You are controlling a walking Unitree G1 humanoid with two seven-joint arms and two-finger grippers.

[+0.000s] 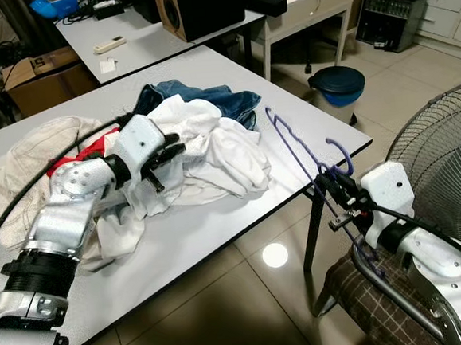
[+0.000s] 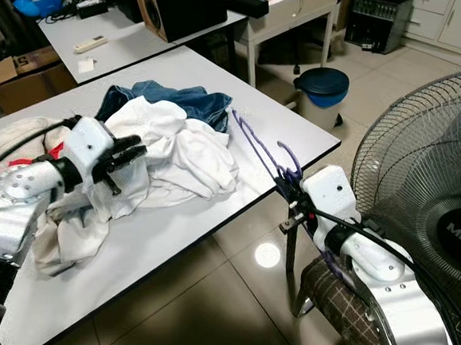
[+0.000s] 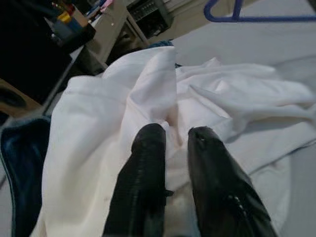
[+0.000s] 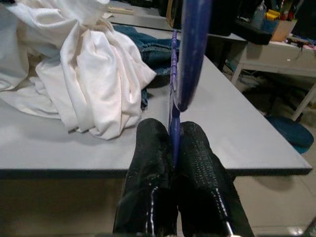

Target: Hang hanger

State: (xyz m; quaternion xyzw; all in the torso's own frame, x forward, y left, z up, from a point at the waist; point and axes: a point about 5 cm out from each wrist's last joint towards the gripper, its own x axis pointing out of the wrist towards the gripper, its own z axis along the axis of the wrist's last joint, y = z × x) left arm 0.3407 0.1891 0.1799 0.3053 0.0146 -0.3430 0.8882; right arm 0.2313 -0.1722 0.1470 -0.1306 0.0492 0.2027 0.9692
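Right pincer clamps the purple hanger near its hook, just off the counter edge at 4 o'clock. Hanger body slants up over the counter corner toward 11 o'clock. Right wrist view shows both fingers pressed flat on the hanger wire, hook blurred just above them.

Left pincer sits on the white shirt in the clothes pile, fingers a narrow gap apart with a fold of cloth between them; can't tell if it's gripped. Left wrist view also catches the hanger's far end past the shirt.

Jeans lie at 12 o'clock of the shirt. Fan at 3 o'clock, hub reads "MILUX" in the right eye view. Blue bin stands on the floor past the counter corner.
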